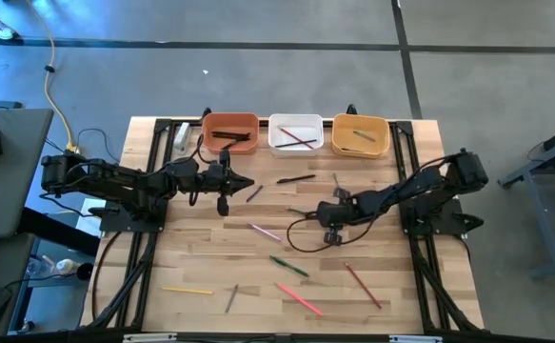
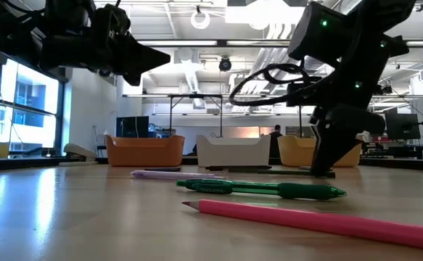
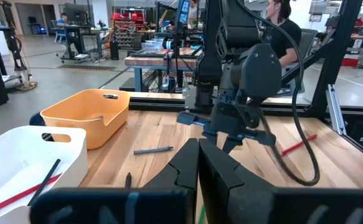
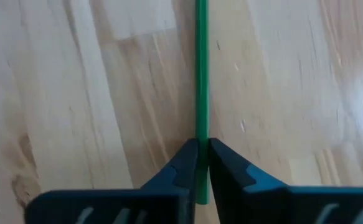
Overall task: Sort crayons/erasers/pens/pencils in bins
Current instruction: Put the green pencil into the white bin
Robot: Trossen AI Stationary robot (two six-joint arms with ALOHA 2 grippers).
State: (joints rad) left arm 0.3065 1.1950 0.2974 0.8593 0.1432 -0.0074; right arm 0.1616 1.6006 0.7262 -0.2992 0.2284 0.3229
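Note:
Three bins stand in a row at the table's far edge: terracotta [image 1: 229,131], white [image 1: 296,132] and yellow-orange [image 1: 360,135], each with a few sticks inside. My right gripper [image 4: 201,146] is at mid-table [image 1: 327,219], tipped down and shut on a thin green stick [image 4: 200,74] that lies on the wood. My left gripper [image 1: 246,183] is shut and empty, raised above the table in front of the terracotta bin; it also shows in the low view [image 2: 149,67] and the left wrist view [image 3: 198,163]. My right gripper pinches the thin green stick between its two fingertips, close to one end [image 4: 200,186]. The fingers come from above, pointing down, one on each side of the stick. The rest of the stick runs away from the fingers flat along the table.
Loose sticks lie over the near half: pink [image 1: 264,232], green pen [image 1: 288,266], red [image 1: 363,285], pink-red [image 1: 299,298], yellow [image 1: 187,290], grey [image 1: 231,298]. A black one [image 1: 296,178] lies before the white bin. A black cable [image 1: 301,240] loops beside my right gripper.

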